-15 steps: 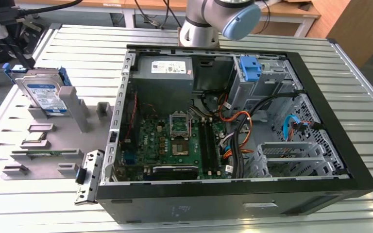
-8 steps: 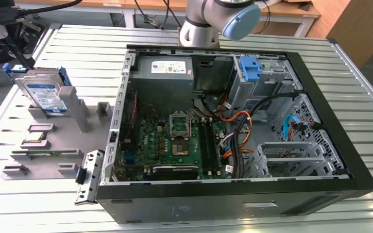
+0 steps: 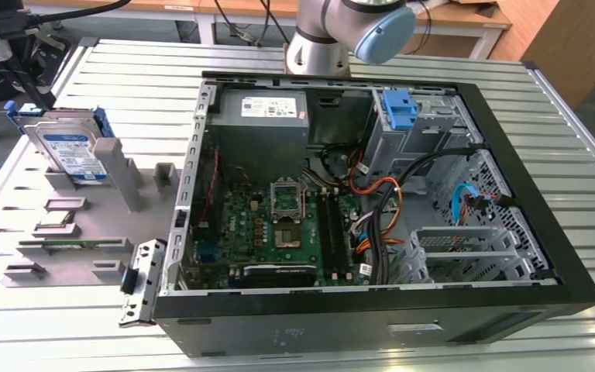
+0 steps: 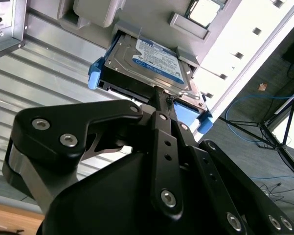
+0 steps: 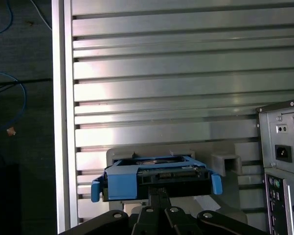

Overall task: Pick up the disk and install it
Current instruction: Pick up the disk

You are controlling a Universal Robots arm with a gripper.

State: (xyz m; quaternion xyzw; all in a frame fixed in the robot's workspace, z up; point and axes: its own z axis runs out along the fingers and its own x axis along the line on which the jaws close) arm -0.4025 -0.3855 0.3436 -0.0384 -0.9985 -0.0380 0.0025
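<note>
nothing legible anywhere. white-and-blue label (image 4: 159, 61) on the disk (image 4: 132, 66), outside the computer case (image 3: 328, 325) on the exterior view's left: print too fine to read. small white label (image 3: 273, 108) on the grey power-supply box (image 3: 261, 128), inside the computer case at a corner: equally unreadable.

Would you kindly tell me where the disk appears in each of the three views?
Exterior view: the disk stands upright in the grey holder, at the exterior view's left.
Second wrist view: the disk shows its labelled face, in the holder.
First wrist view: the disk is edge-on, against the holder.
Shared landmark: the grey holder.
</note>
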